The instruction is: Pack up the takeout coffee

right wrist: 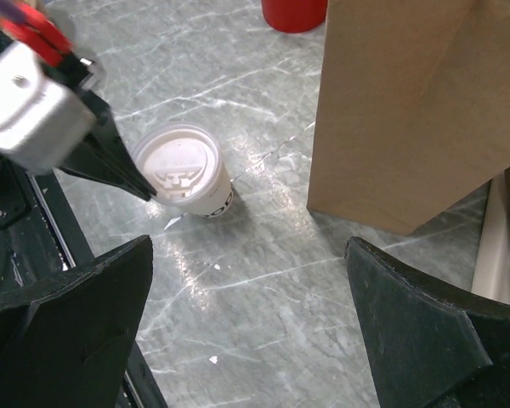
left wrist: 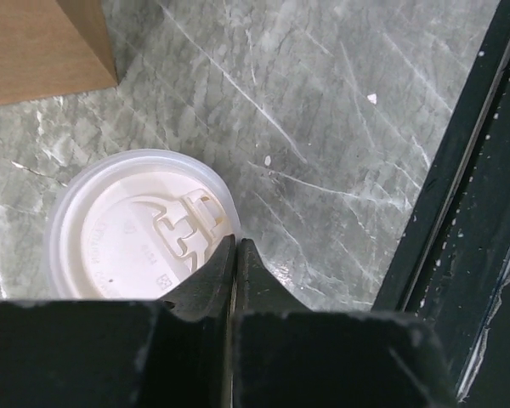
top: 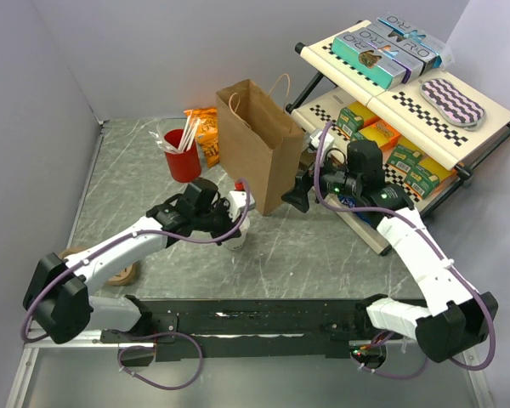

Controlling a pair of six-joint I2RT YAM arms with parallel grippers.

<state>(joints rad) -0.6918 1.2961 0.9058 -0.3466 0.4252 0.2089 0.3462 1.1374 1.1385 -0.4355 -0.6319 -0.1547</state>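
The takeout coffee, a small white paper cup with a white flat lid, stands upright on the grey marble table just in front of the brown paper bag. It also shows in the left wrist view and the right wrist view. My left gripper is shut, and its tips pinch the lid's rim. It also shows in the right wrist view. My right gripper is open and empty, beside the bag's right lower corner.
A red cup with white sticks and an orange snack bag stand behind and left of the bag. A rack of snack boxes fills the right side. A black rail runs along the near edge. A round reel lies at the left.
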